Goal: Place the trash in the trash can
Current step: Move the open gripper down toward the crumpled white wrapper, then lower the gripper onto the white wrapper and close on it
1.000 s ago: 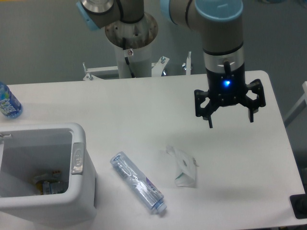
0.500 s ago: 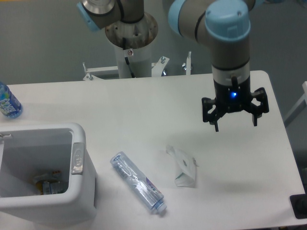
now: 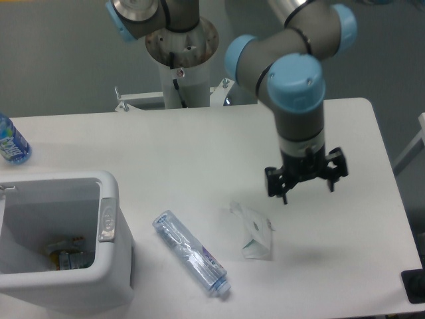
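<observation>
Camera view from the fixed spot is showing me the trash first. I am looking at a small crumpled wrapper (image 3: 255,232) lying on the white table (image 3: 199,146), near the middle. Just to its left, a little apart, a long clear bottle (image 3: 190,253) is lying on its side, with its cap end pointing toward the front edge. Both pieces are sitting loose on the table, so nothing is holding them yet.

I am steering the gripper (image 3: 307,182), and it is hanging over the table, above and a bit to the right of the wrapper. Its fingers are spread apart and gripping nothing. I am guessing they are wide like that so they can drop around the wrapper, since that piece is the closest one.

Going outward, the trash can (image 3: 109,219) is standing at the left front of the table, well apart from the wrapper. Its top is open and facing up, so things can fall straight in. I am seeing some bits already lying at its bottom, but they are too small for me to name.

Far off at the left edge, a blue bottle (image 3: 11,141) is partly showing. I am leaving that one alone.

I am thinking the job is at its start, because both pieces are waiting on the table.
</observation>
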### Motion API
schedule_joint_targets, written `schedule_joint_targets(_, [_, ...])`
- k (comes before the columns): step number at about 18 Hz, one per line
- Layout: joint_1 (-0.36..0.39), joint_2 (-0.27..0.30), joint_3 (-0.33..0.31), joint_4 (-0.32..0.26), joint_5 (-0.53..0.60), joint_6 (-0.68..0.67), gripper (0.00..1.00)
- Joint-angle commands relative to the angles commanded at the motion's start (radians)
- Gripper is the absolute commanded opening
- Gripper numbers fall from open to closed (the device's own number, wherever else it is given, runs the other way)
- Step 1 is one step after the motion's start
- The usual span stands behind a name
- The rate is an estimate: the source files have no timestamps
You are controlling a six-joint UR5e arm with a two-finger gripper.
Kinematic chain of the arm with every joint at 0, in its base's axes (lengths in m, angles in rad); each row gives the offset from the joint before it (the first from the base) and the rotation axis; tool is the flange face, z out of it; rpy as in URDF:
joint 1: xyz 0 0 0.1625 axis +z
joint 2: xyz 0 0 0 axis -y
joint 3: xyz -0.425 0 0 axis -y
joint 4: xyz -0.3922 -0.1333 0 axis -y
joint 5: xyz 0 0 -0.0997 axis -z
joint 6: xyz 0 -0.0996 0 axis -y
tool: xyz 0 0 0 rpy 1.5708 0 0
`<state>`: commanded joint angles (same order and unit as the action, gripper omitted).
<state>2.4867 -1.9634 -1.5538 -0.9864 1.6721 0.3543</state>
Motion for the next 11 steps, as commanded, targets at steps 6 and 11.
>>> schedule_joint_targets(6, [-0.015,-0.071,-0.019,0.026,-0.120,0.005,1.00])
schedule_joint_targets(11, [-0.037,-0.127,-0.016,0.046,-0.127,0.000,1.00])
